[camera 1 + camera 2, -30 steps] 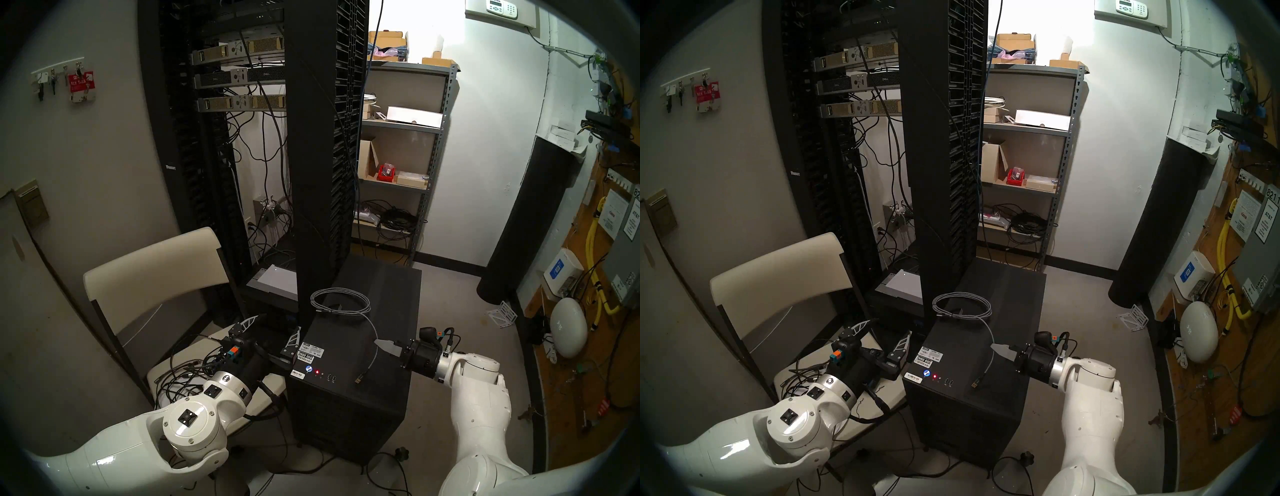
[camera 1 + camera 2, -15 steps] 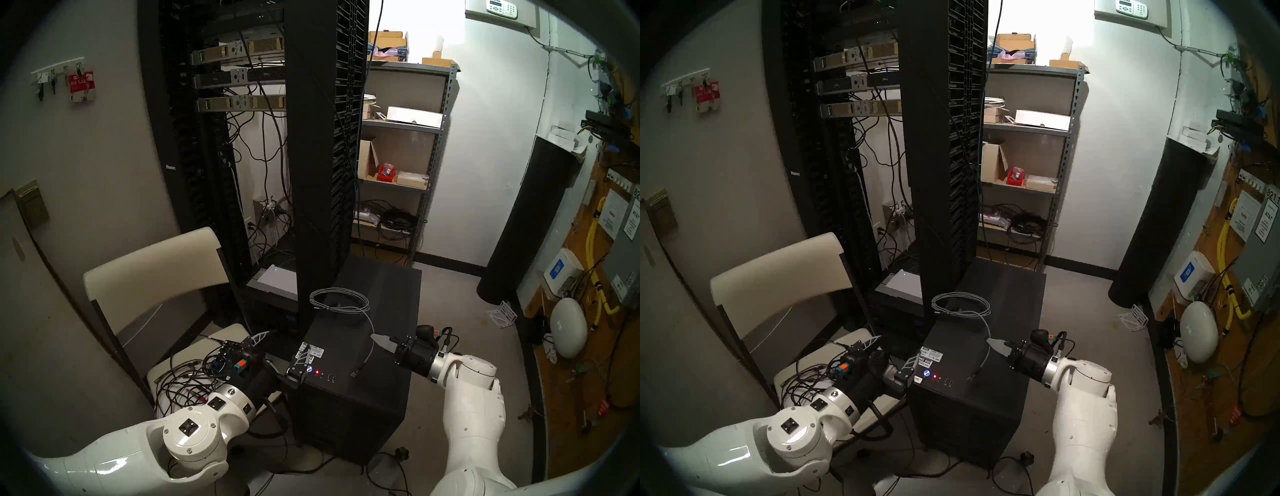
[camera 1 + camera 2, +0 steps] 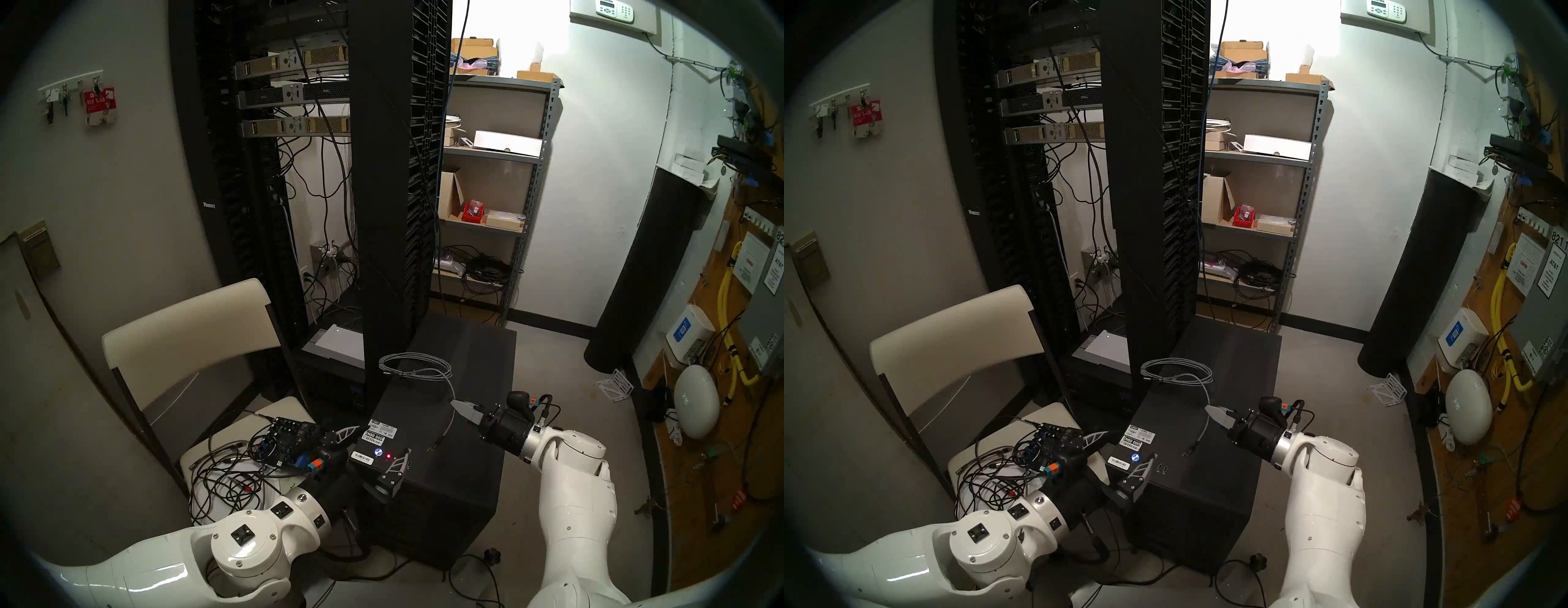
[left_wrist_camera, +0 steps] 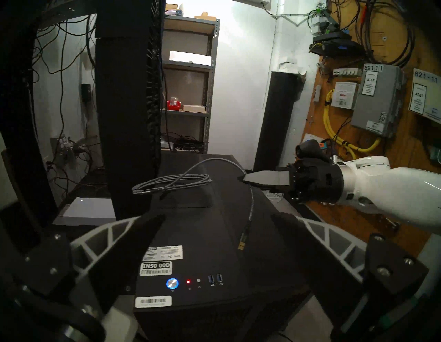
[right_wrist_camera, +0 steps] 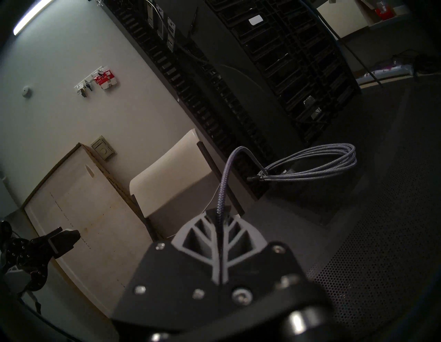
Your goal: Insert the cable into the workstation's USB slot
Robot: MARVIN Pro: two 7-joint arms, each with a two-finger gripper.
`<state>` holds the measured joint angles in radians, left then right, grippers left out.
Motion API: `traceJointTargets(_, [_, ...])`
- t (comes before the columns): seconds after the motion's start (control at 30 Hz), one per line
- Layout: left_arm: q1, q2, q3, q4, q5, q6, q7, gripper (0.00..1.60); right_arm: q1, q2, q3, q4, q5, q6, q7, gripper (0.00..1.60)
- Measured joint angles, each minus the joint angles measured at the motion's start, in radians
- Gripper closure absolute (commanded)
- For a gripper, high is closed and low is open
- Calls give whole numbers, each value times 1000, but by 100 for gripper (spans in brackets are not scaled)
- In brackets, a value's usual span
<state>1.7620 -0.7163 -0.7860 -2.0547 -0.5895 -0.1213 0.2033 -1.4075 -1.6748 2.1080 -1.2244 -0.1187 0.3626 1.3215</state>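
The black workstation (image 3: 428, 501) stands in front of me, with stickers, a blue-lit button (image 4: 172, 283), a red light (image 4: 188, 281) and two USB slots (image 4: 214, 279) at the front of its top. The grey braided cable (image 3: 415, 367) is coiled on the top. My right gripper (image 3: 457, 403) is shut on a strand of the cable. Its metal plug (image 4: 242, 244) hangs just above the top, behind and right of the slots. My left gripper (image 3: 373, 446) is open and empty, its fingers either side of the button panel at the front left corner.
A tall black server rack (image 3: 399, 191) rises right behind the workstation. A white chair (image 3: 191, 331) at the left holds tangled black wires and a small black device (image 3: 288, 437). A metal shelf (image 3: 488, 191) stands at the back. A black cylinder (image 3: 649, 276) stands at the right.
My left gripper has swung right from beside the workstation to span its front panel. My right gripper has moved up and left, lifting the cable strand and plug.
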Motion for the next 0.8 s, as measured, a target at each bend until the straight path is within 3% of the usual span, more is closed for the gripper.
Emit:
traceJointTargets(0.37, [-30,-45,71,46,106,-13,-33,0,-50,13,-44,-56,67,25,-24,160])
traceJointTargets(0.8, [-67,-145,156,157,278,-29,24,0,-100,32,-98,-117,122,42,-68,160])
